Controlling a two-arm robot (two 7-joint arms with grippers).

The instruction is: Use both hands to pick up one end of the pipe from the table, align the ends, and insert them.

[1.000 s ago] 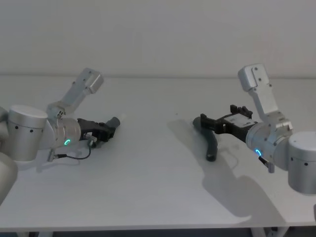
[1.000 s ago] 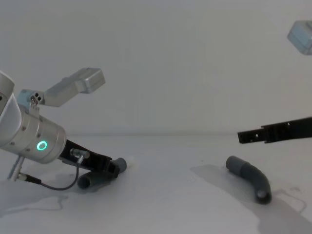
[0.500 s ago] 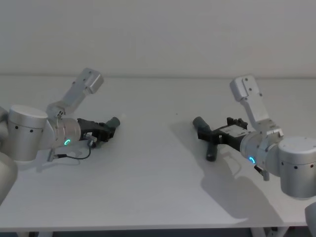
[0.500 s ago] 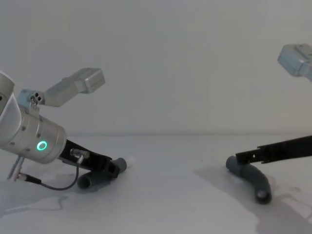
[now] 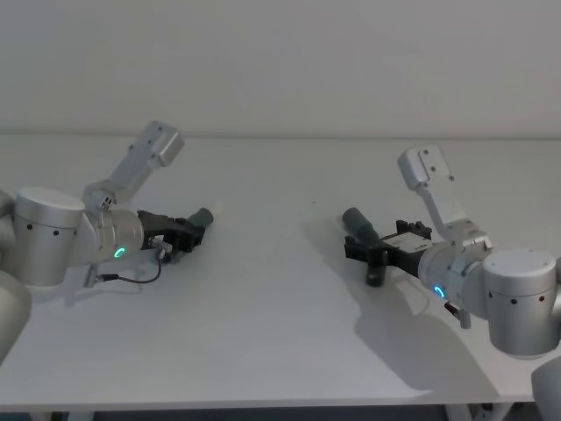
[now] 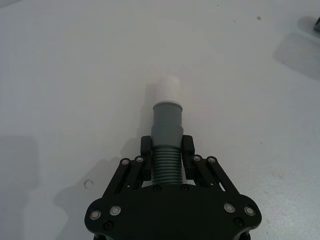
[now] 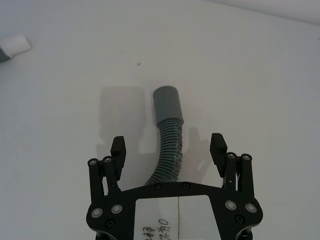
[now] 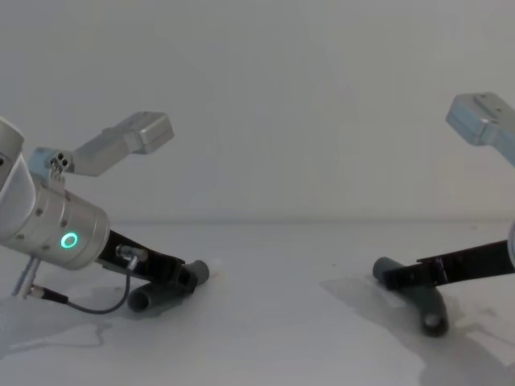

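Two dark-grey ribbed pipe pieces lie apart on the white table (image 5: pixel 263 307). My left gripper (image 5: pixel 181 233) (image 6: pixel 166 150) (image 8: pixel 183 277) is shut on the left pipe piece (image 5: pixel 202 216) (image 6: pixel 167 120) (image 8: pixel 151 299). Its collar and whitish end (image 6: pixel 170 89) stick out past the fingertips, low over the table. My right gripper (image 5: pixel 366 253) (image 7: pixel 168 147) (image 8: pixel 396 278) is open and straddles the bent right pipe piece (image 5: pixel 360 224) (image 7: pixel 169 125) (image 8: pixel 431 309). One finger is on each side, and neither touches it. Its collared end (image 7: pixel 167 102) points away from the gripper.
A thin black cable (image 5: pixel 131 279) loops from the left wrist down to the table. A pale wall rises behind the table's far edge (image 5: pixel 280 136). Bare table surface lies between the two pipe pieces.
My right gripper has come down and drawn back until its open fingers flank the right pipe piece at table height. The left arm and its pipe piece have not moved.
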